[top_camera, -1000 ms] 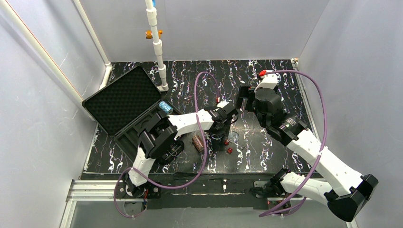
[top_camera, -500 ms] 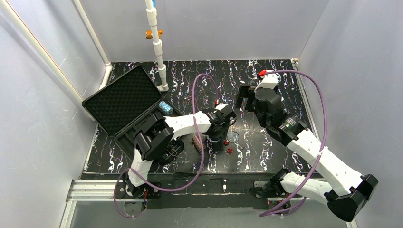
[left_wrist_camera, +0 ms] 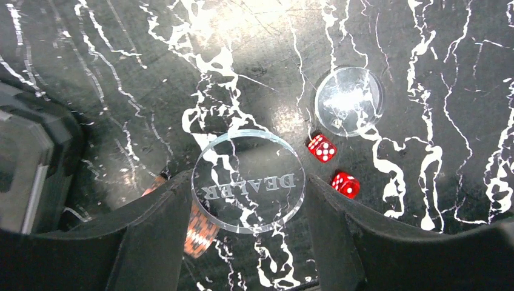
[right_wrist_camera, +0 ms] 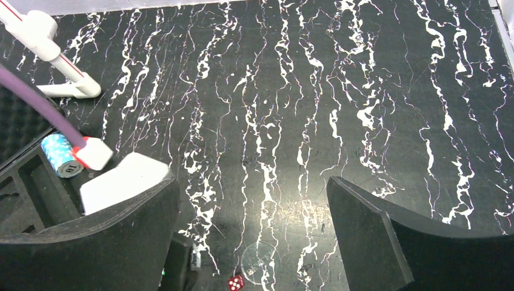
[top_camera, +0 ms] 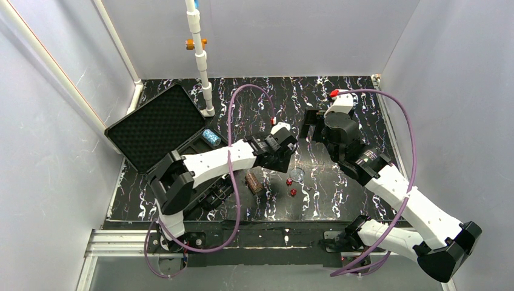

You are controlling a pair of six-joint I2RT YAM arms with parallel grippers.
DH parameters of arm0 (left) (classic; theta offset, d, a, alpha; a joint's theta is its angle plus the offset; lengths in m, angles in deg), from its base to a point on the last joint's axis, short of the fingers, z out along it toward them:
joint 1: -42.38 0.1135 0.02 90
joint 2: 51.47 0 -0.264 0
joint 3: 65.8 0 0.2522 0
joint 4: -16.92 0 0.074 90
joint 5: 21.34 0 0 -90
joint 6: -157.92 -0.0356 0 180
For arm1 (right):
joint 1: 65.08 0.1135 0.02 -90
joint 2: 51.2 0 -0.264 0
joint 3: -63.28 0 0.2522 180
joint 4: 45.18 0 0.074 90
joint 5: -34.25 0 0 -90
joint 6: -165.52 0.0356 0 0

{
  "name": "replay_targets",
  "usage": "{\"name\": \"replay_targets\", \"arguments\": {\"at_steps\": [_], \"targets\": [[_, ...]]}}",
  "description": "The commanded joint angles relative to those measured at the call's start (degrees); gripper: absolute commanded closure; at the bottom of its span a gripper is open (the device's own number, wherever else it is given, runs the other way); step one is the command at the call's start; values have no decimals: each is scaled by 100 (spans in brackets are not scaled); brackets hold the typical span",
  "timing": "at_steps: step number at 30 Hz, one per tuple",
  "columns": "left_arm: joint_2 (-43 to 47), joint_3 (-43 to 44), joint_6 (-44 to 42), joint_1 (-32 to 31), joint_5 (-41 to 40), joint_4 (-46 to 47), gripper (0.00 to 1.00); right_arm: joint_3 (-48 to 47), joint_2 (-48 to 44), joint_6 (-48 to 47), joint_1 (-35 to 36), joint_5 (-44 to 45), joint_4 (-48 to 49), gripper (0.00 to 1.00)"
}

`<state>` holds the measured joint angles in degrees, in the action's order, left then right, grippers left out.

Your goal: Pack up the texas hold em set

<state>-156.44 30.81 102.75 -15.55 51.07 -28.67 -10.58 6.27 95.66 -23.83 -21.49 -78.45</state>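
Observation:
The black case (top_camera: 159, 125) lies open at the left, its foam lid propped back, with a blue-white chip stack (top_camera: 211, 137) in its base. My left gripper (top_camera: 283, 151) is shut on a clear round disc marked DEALER (left_wrist_camera: 248, 180) and holds it above the table. Below it lie a brown chip stack (top_camera: 253, 182), a second clear disc (top_camera: 297, 174) and two red dice (top_camera: 289, 181). The left wrist view shows that disc (left_wrist_camera: 349, 101), the dice (left_wrist_camera: 322, 148) and the brown stack (left_wrist_camera: 200, 225). My right gripper (top_camera: 310, 126) is open and empty, hovering behind the second disc (right_wrist_camera: 260, 262).
A white pipe stand (top_camera: 203, 66) rises at the back beside the case lid. A purple cable (top_camera: 233, 121) loops over the left arm. Grey walls enclose the black marbled table (top_camera: 351, 97). The case edge (left_wrist_camera: 30, 163) shows left of the left fingers.
My left gripper has risen from the table and drawn back with the DEALER disc between its fingers. The brown chip stack is now uncovered. The right arm has not moved.

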Motion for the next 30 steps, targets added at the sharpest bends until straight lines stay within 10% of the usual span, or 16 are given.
{"name": "replay_targets", "arguments": {"at_steps": [1, 30], "targets": [[752, -161, -122, -25, -461, -513, 100, -134, -32, -37, -13, 37, 219, 1], [3753, -1543, -648, 1784, -1132, -1290, 100, -40, 13, 108, -13, -150, 182, 2]]}}
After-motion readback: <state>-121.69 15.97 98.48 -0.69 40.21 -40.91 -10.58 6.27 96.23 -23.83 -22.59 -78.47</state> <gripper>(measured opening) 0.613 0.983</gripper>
